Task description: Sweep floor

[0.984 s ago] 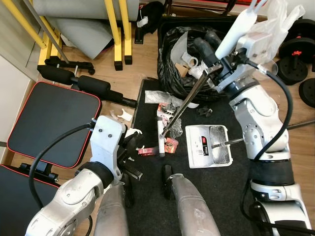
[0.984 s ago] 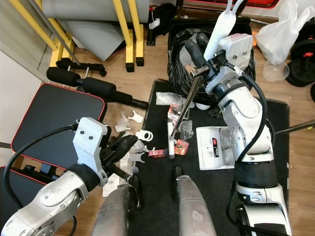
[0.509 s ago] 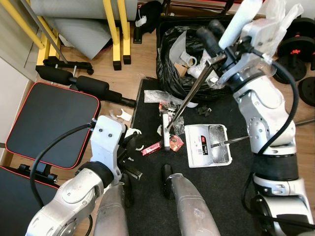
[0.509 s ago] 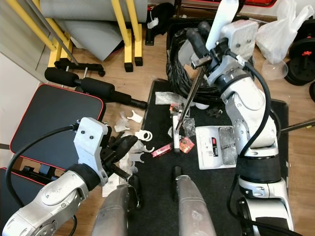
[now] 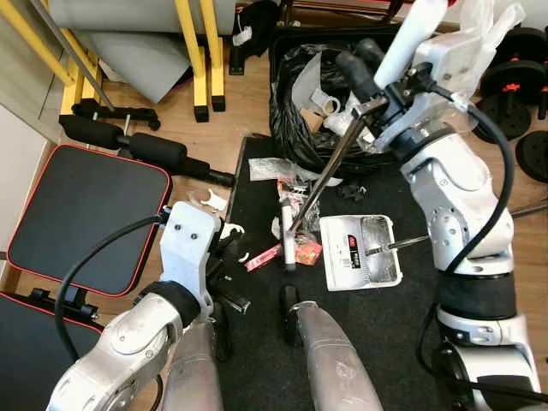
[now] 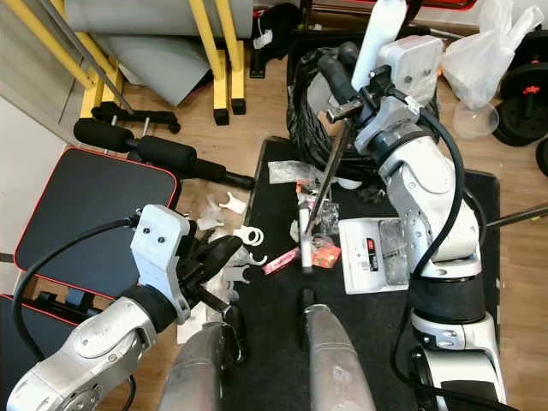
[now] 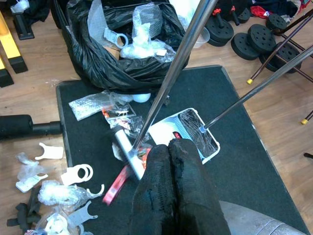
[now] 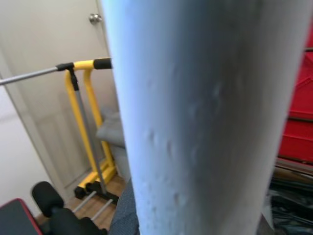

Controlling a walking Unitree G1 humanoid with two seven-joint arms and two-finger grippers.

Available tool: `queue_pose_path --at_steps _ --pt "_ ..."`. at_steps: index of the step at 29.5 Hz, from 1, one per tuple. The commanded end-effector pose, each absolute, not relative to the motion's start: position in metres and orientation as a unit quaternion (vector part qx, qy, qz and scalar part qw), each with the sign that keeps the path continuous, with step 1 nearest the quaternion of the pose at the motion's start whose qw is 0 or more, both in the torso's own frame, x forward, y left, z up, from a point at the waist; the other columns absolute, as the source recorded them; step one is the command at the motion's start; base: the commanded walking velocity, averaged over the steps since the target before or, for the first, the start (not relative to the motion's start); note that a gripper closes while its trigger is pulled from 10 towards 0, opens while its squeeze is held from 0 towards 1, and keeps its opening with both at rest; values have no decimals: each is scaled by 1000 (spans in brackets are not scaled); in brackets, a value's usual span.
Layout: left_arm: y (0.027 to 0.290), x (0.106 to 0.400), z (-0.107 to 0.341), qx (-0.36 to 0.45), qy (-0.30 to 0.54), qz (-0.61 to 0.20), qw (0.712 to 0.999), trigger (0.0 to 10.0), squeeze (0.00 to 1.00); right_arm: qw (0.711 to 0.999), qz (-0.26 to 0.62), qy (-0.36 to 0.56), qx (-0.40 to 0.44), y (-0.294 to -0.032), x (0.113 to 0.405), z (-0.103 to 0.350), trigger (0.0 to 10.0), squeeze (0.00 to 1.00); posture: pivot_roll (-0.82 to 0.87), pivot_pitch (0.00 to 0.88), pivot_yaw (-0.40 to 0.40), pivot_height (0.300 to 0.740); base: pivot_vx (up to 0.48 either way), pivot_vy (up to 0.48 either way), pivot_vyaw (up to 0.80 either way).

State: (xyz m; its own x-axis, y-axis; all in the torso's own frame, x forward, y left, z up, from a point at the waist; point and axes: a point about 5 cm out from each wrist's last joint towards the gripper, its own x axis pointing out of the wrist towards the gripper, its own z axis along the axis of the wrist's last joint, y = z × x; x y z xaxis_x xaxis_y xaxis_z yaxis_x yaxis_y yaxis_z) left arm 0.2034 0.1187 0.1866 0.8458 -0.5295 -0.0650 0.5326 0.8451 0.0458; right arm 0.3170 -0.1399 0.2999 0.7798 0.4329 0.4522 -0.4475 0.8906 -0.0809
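My right gripper [image 5: 366, 81] is shut on the broom's pale grip [image 8: 195, 117], high above the black rubbish bag [image 5: 312, 111]. The metal broom shaft [image 5: 332, 167] slants down to the white broom head [image 5: 288, 236] on the black mat [image 5: 394, 334]. Red wrappers [image 5: 306, 250] and clear plastic scraps lie around the head. Just right of them the white dustpan [image 5: 360, 253] lies flat, its thin handle [image 7: 254, 90] running off to the right. My left gripper [image 7: 169, 147] hangs shut and empty near my left hip.
White plastic clips [image 5: 210, 201] and crumpled film lie on the wood floor left of the mat. A black bench pad [image 5: 81, 214], a yellow frame [image 5: 190, 43] and foam rollers stand to the left. Weight plates [image 5: 514, 77] sit at the far right. My legs [image 5: 330, 364] stand on the mat.
The broom head has swept a little to the right, pushing the red wrappers closer to the dustpan. The right arm shifted with it; the left arm stayed put.
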Motion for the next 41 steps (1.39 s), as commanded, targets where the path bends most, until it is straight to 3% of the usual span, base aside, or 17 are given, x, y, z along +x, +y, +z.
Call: queue_pose_path --at_steps 1,31,41 --pt "115 198 180 28 41 -314 948 10000 0 937 249 -244 24 -136 311 301 10000 0 -121 451 -107 740 0 0 0" --pt "110 207 175 18 33 -319 947 10000 0 913 265 -307 53 -134 299 337 10000 0 -140 402 -119 740 0 0 0" --pt "109 210 174 15 30 -321 946 10000 0 900 319 -280 98 -115 292 326 10000 0 -143 390 -125 740 0 -290 0"
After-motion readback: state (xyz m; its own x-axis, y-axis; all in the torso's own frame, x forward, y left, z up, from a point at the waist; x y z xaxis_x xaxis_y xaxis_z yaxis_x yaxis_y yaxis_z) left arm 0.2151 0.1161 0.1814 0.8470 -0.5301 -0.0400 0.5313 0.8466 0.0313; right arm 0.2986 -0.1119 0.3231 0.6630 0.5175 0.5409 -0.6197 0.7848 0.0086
